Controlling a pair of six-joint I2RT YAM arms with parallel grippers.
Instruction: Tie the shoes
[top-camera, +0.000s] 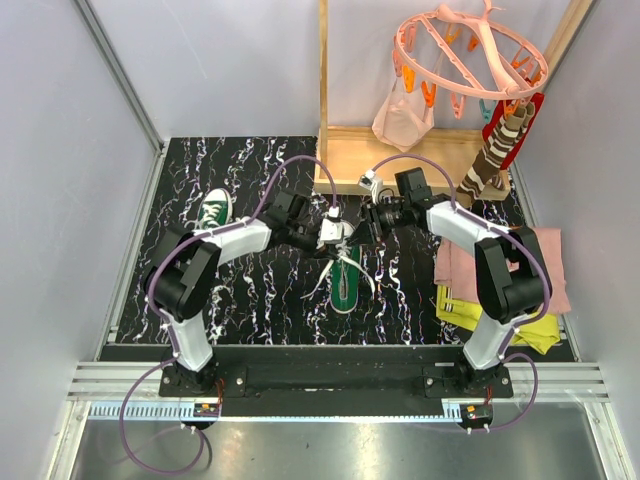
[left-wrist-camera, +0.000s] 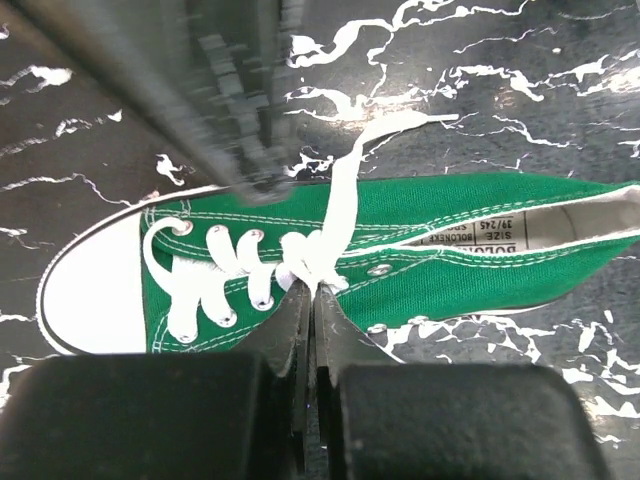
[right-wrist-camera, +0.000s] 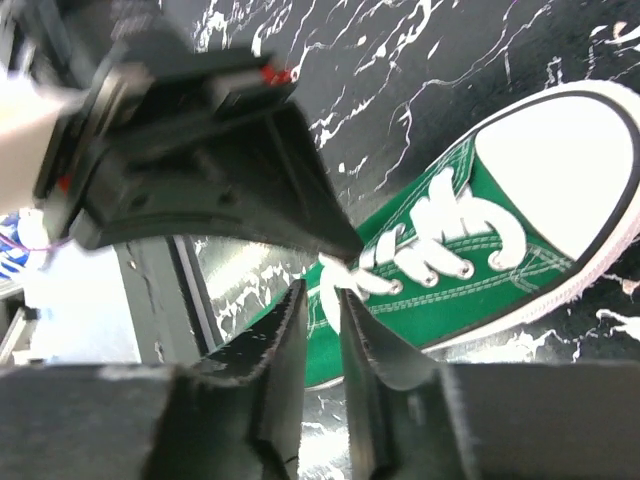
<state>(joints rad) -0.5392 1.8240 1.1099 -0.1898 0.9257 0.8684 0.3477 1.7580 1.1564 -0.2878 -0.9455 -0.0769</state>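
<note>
One green sneaker (top-camera: 347, 275) lies mid-table, toe towards the back, with its white laces (top-camera: 322, 283) spilling to the left. The second green sneaker (top-camera: 214, 209) lies apart at the back left. My left gripper (top-camera: 328, 236) is over the middle shoe; in the left wrist view it (left-wrist-camera: 312, 288) is shut on the white lace crossing (left-wrist-camera: 318, 262) at the top eyelets of the shoe (left-wrist-camera: 480, 255). My right gripper (top-camera: 366, 226) faces it from the right; in the right wrist view it (right-wrist-camera: 322, 295) stands slightly open, its tips at the same lace (right-wrist-camera: 345, 275) on the shoe (right-wrist-camera: 470, 295).
A wooden frame (top-camera: 400, 150) stands at the back with a pink round clothes hanger (top-camera: 470, 50) and a striped sock (top-camera: 495, 150) above it. Folded pink and yellow cloths (top-camera: 545, 285) lie at the right edge. Grey walls close in both sides.
</note>
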